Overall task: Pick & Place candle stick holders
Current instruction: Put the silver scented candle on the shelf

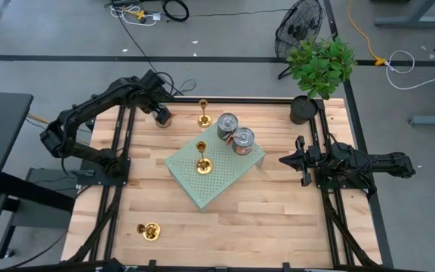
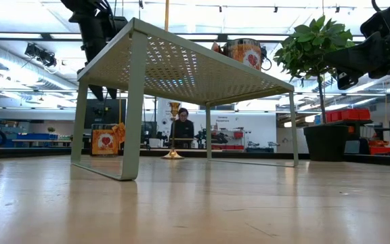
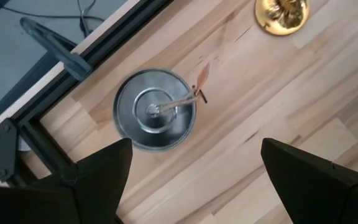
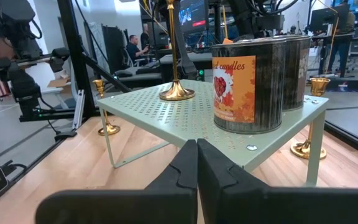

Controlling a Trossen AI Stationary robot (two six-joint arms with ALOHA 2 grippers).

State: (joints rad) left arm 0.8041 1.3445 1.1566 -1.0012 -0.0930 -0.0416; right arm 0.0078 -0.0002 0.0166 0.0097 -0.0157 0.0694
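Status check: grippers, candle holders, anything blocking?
Left gripper open, hovering over a tin can at the table's far edge. Right gripper shut, parked right of the green rack. One gold holder on the rack, one behind, one lying near front.

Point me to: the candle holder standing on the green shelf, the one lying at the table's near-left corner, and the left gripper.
Candle holder on shelf (image 1: pixel 202 165), high view, on its round base.
Fallen candle holder (image 1: pixel 150 231), high view, on its flared base.
Left gripper (image 3: pixel 194 165), left wrist view, midway between its open fingertips, above a tin can.
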